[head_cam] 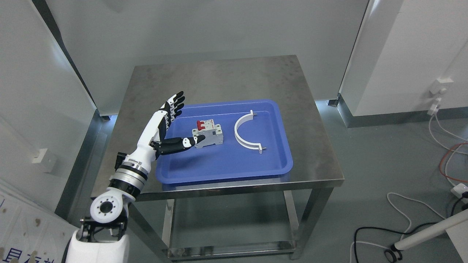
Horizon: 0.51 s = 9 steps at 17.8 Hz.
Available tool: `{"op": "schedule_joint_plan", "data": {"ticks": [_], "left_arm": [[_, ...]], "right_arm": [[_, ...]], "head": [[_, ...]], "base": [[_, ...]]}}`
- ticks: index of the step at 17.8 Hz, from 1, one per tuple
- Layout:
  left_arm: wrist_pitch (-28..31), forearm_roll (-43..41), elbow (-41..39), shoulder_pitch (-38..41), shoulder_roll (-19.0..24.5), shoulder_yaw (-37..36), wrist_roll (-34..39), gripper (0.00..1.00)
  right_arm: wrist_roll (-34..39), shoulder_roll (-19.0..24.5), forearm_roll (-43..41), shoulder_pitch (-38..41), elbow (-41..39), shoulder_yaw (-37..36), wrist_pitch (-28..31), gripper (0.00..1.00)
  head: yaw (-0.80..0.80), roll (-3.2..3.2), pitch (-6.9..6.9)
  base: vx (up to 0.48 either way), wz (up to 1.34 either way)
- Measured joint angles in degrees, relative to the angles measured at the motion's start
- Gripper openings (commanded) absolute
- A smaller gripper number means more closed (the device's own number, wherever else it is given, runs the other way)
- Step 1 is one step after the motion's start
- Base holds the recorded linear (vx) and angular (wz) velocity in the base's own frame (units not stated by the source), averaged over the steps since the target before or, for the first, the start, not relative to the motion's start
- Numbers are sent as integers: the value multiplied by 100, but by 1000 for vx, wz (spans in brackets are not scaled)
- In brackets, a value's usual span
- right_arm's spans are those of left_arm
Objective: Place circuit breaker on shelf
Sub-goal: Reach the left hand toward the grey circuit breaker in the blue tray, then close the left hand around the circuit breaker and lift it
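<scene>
A grey circuit breaker (pixel 210 134) with red switches lies in a blue tray (pixel 256 166) on a steel table (pixel 219 78). My left hand (pixel 184 122) hovers at the tray's left side with its fingers (pixel 176 104) spread open. Its thumb tip reaches the breaker's left side; the other fingers stay apart from it, pointing up and away. The hand holds nothing. My right arm is out of view.
A white half-ring clamp (pixel 245 132) lies in the tray right of the breaker. An open frame of bars sits under the tabletop. White walls stand behind and to the right. Cables (pixel 409 219) trail on the floor at the right.
</scene>
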Motion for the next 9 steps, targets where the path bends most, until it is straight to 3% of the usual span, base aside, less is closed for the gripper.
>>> {"op": "schedule_joint_plan", "data": {"ticks": [4, 9], "left_arm": [[244, -837, 171, -327, 64, -324, -693, 95], [318, -1595, 430, -534, 110, -539, -896, 92]], "right_arm": [[-7, 0, 0, 0, 0, 0, -2, 100], [25, 0, 1, 0, 0, 0, -1, 100]], "head": [[0, 0, 0], [0, 0, 0]], "base": [[0, 0], [0, 0]]}}
